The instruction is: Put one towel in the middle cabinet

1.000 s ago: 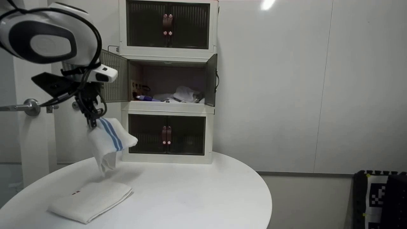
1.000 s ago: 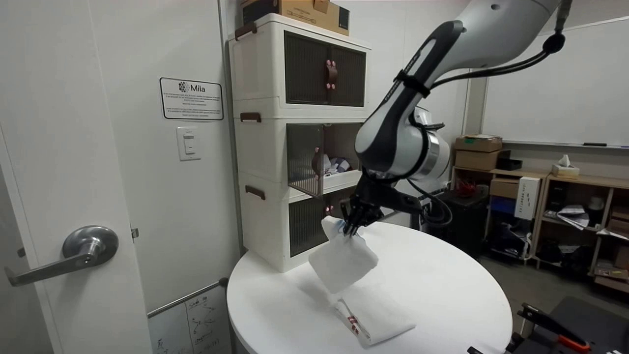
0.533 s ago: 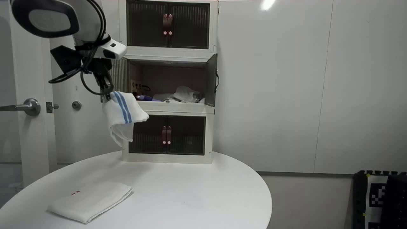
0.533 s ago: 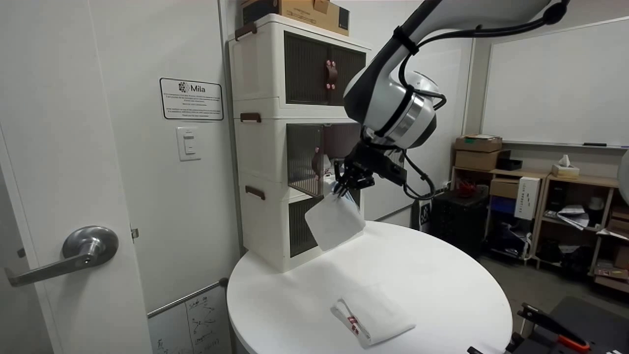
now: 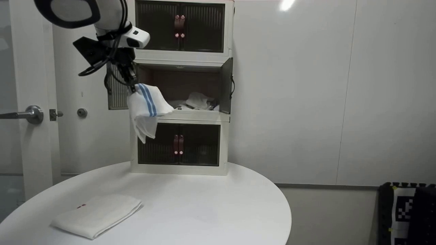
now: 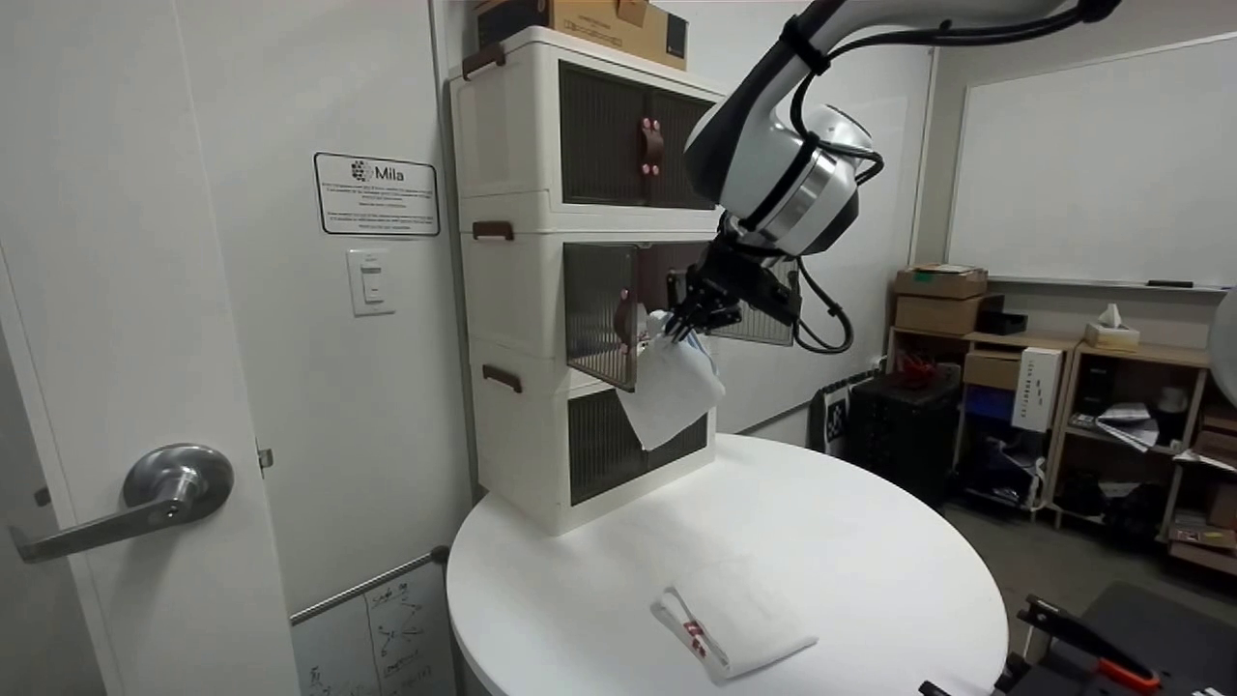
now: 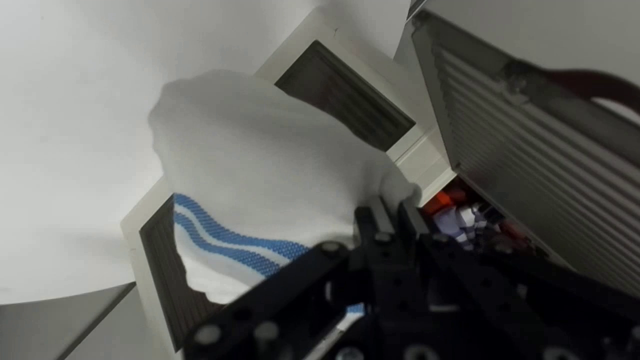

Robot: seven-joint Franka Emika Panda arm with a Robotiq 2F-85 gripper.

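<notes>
The white towel with light-blue stripes (image 5: 144, 107) hangs from my gripper (image 5: 132, 87), which is shut on its upper corner. The towel also shows in an exterior view (image 6: 672, 391) and spreads across the wrist view (image 7: 270, 150), with the fingertips (image 7: 392, 215) pinching its edge. The middle cabinet (image 5: 204, 116) has both doors swung open. The gripper and towel are in front of its left part in that view, at about the height of its opening. The towel's lower end hangs in front of the bottom unit. Part of the cabinet's opening is hidden behind towel and arm.
One open door (image 5: 117, 93) is close behind the gripper; the opposite door (image 5: 226, 86) stands open too. A white crumpled item (image 5: 197, 100) and other things lie inside the cabinet. A plain folded towel (image 5: 98, 216) lies on the round white table (image 5: 218, 204).
My gripper has risen and moved toward the middle cabinet, carrying the striped towel up off the table area. The folded towel and cabinet doors have not moved.
</notes>
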